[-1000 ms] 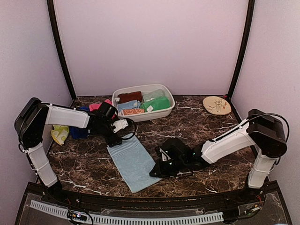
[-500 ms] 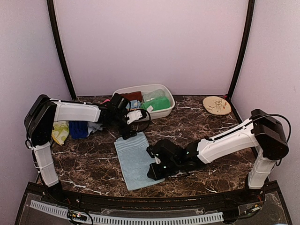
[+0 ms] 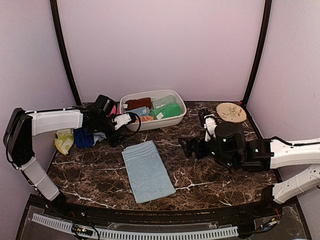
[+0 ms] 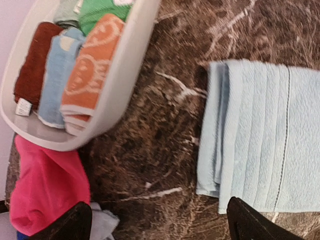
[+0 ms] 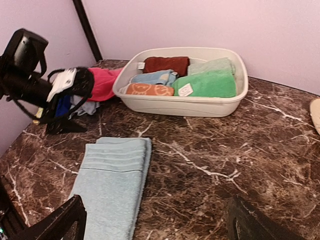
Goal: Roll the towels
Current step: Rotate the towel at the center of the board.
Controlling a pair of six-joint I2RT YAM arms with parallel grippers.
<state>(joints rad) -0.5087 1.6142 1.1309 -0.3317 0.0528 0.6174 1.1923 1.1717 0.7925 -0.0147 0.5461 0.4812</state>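
A pale blue towel (image 3: pixel 148 170) lies flat and folded lengthwise on the marble table (image 3: pixel 210 175), with nothing touching it; it also shows as the same towel (image 4: pixel 260 135) (image 5: pixel 112 185) in both wrist views. My left gripper (image 3: pixel 114 136) (image 4: pixel 160 227) hangs open over bare marble between the towel's far end and the heap of loose towels. That heap holds a pink towel (image 4: pixel 45 185) (image 5: pixel 102 82) and a royal blue towel (image 3: pixel 82 137). My right gripper (image 3: pixel 186 148) (image 5: pixel 160 225) stands open and empty, right of the pale blue towel and above the table.
A white tub (image 3: pixel 150 125) (image 5: pixel 180 106) at the back holds rolled dark red, pale blue, orange patterned and green towels. A round tan plate (image 3: pixel 231 112) sits back right. A yellow-green cloth (image 3: pixel 63 141) lies by the left wall.
My right gripper has opened, left the pale blue towel's near edge and pulled back to the right. The left gripper has drawn away leftward toward the heap. The towel now lies flat.
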